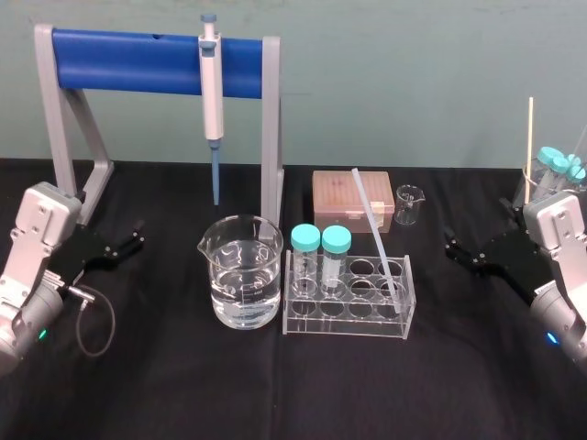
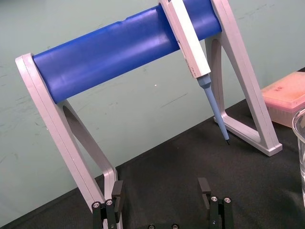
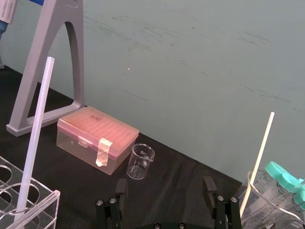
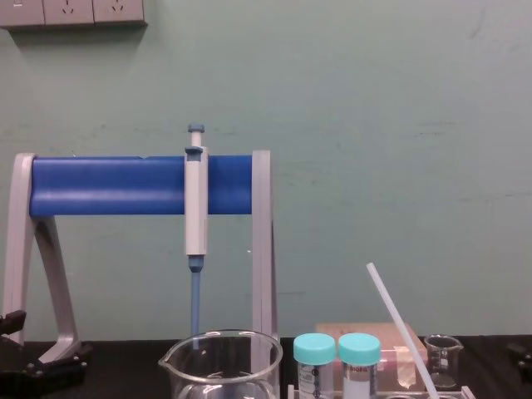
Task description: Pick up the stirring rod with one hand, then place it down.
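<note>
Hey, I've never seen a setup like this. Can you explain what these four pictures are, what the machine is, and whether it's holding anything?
This is a two-armed robot at a black lab table. One picture looks down from its head, one looks forward from its chest, and one comes from each wrist. The left gripper and right gripper are at the table's sides, jaws open, holding nothing. Between them stand a beaker of clear liquid and a clear tube rack with two teal-capped tubes. The white stirring rod leans in the rack. Behind are a pipette hanging on a blue-barred stand, a pink box and a small beaker.
</note>
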